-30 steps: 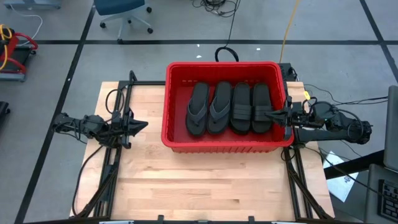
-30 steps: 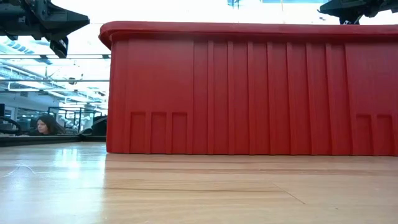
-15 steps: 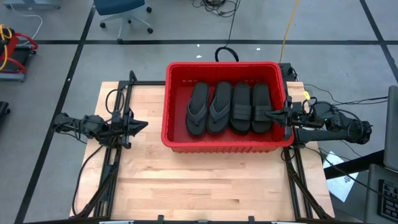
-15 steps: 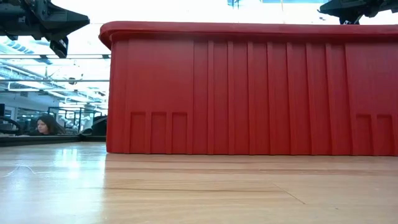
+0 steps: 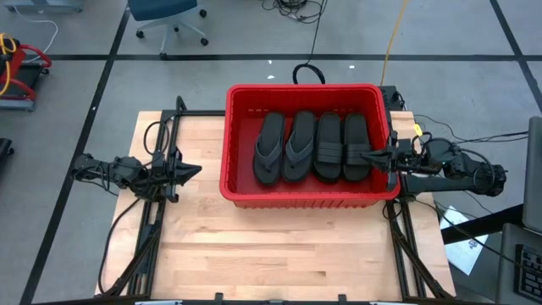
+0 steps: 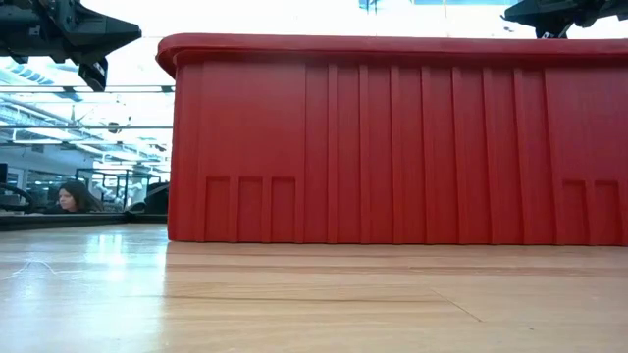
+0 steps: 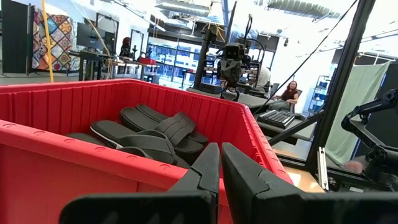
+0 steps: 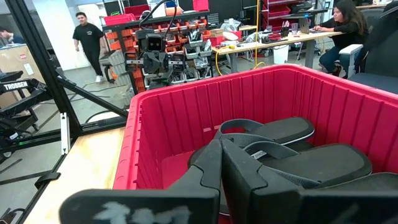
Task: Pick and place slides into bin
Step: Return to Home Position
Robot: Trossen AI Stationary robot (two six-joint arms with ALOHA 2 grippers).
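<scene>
One camera looks straight down over my whole table (image 5: 254, 254), another sits at tabletop level close against the red bin (image 6: 392, 147), and both wrist cameras face inward across that bin.

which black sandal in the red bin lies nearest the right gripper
The matte black rubber band-strap slide at the row's right end; the right gripper hangs at its edge.

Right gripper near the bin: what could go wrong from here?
1. The right gripper, shut, reaches over the bin's right wall above the outermost slide; a low pull-back might clip the rim and shift the bin.
2. The left gripper, shut, points at the bin's left wall; a forward swing could bump it.
</scene>
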